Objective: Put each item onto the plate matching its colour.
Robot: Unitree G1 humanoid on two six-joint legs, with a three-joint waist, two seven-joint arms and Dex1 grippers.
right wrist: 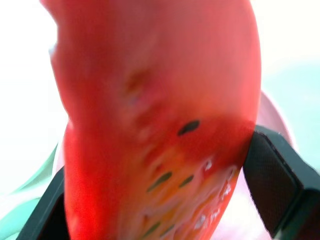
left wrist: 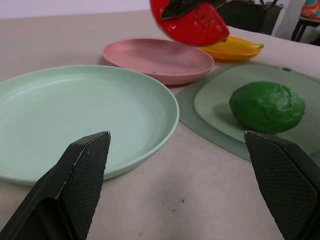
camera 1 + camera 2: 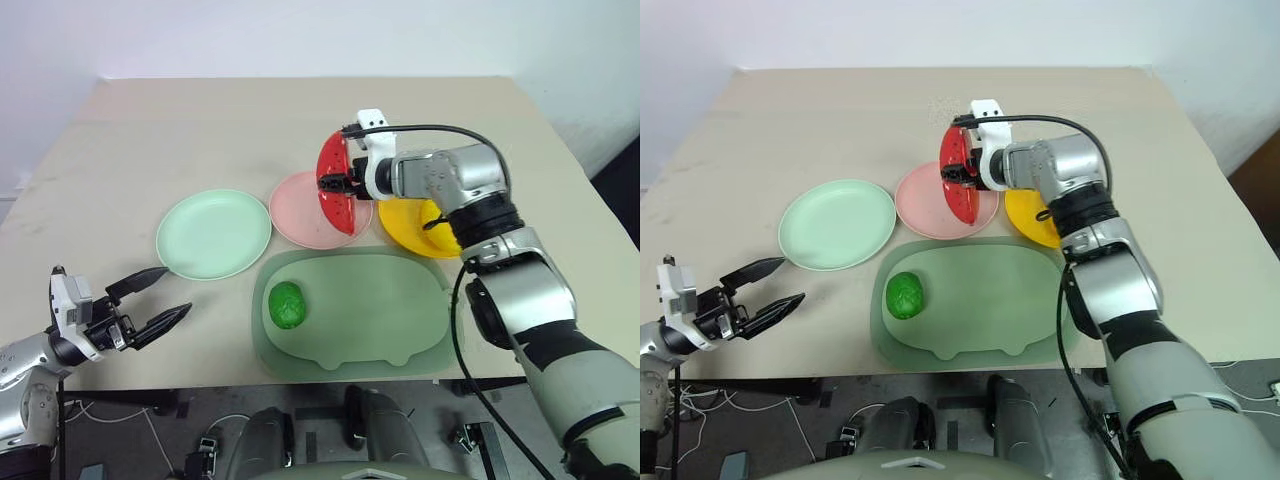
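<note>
Table (image 3: 150, 130) carried a sage-green mat (image 3: 390, 300) bearing the green fruit (image 3: 287, 304). Beyond lay mint (image 3: 213, 233), pink (image 3: 300, 222) and yellow (image 3: 405, 232) plates, the banana (image 2: 235, 46) on yellow. Right gripper (image 3: 333, 184) clamped the watermelon wedge (image 3: 333, 170) above pink; left gripper (image 3: 160, 297) gaped wide, empty.

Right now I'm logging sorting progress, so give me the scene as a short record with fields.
right gripper: shut on the watermelon wedge, held above the pink plate
left gripper: open, empty, near the table's front edge
banana: on the orange-yellow plate
green fruit: on the pig-shaped mat
mint green plate: empty
</note>
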